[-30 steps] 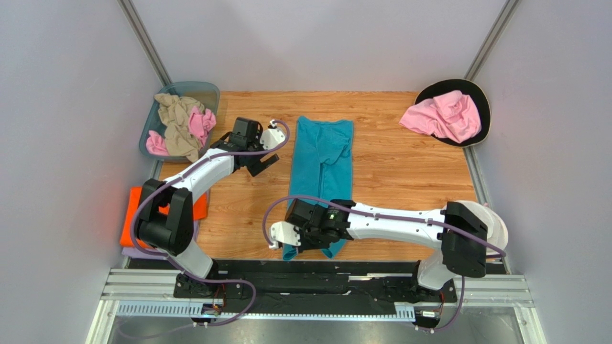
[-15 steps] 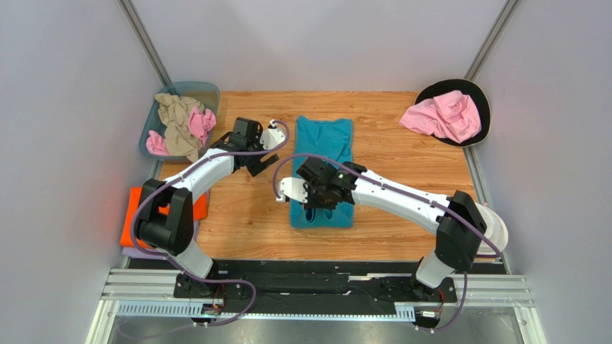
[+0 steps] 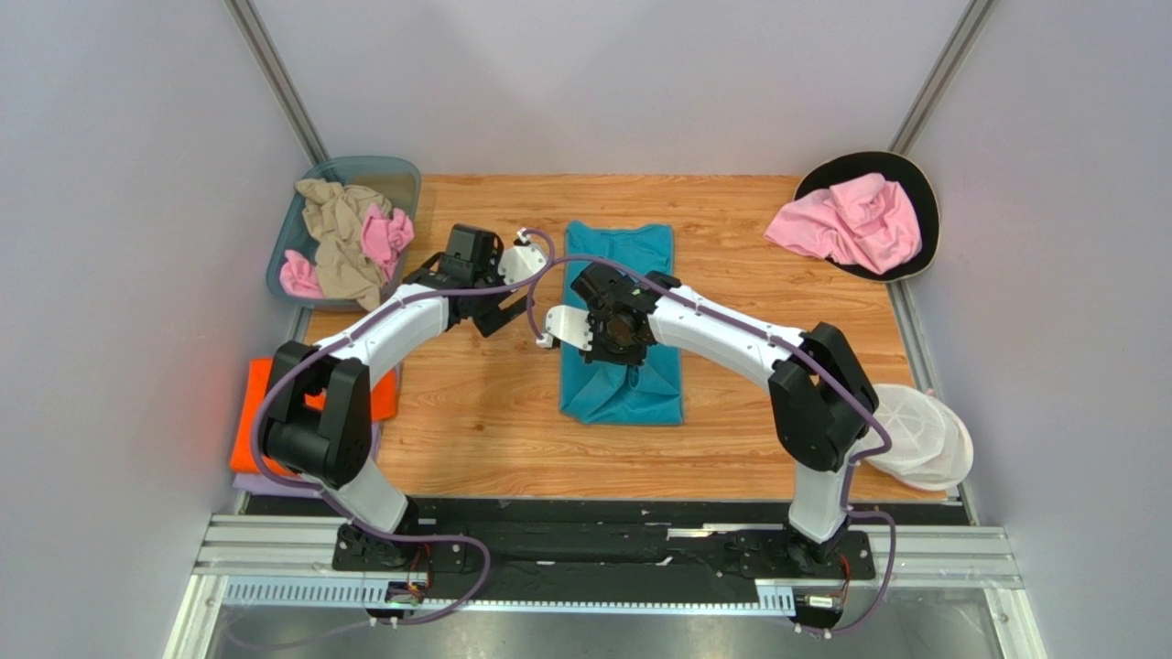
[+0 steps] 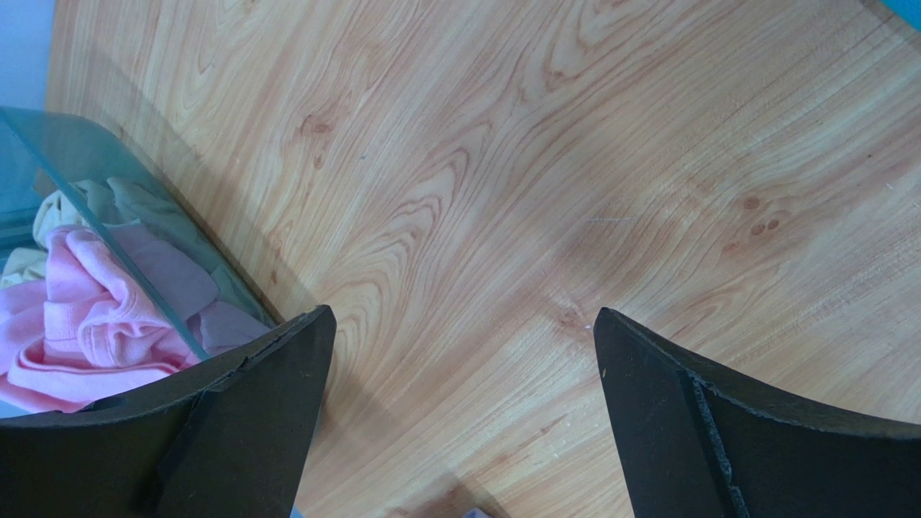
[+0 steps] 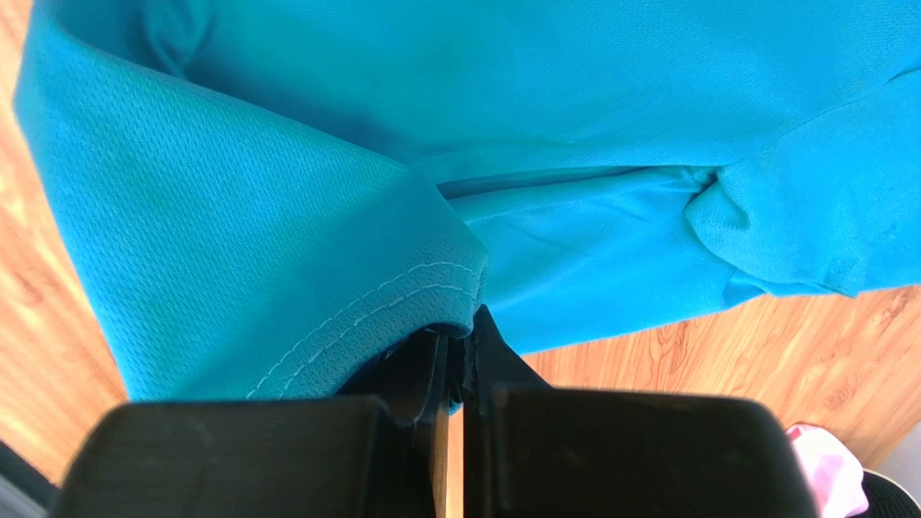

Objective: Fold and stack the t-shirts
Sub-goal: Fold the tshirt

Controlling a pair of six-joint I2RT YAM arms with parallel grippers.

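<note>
Right tool (image 3: pixel 615 334) pinches the teal t-shirt (image 3: pixel 626 391) mid-fold, left tool (image 3: pixel 509 305) beside it gapes empty; pink t-shirt (image 3: pixel 846 220) lies unfolded.

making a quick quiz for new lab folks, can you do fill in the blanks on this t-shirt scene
1. The centre t-shirt, pinched at its hem by the right tool, is ____ in colour.
2. The left tool hangs ____ over the bare table, holding nothing.
3. In the bin, a beige t-shirt lies beside a ____ one.
Missing words: teal; open; pink
</note>
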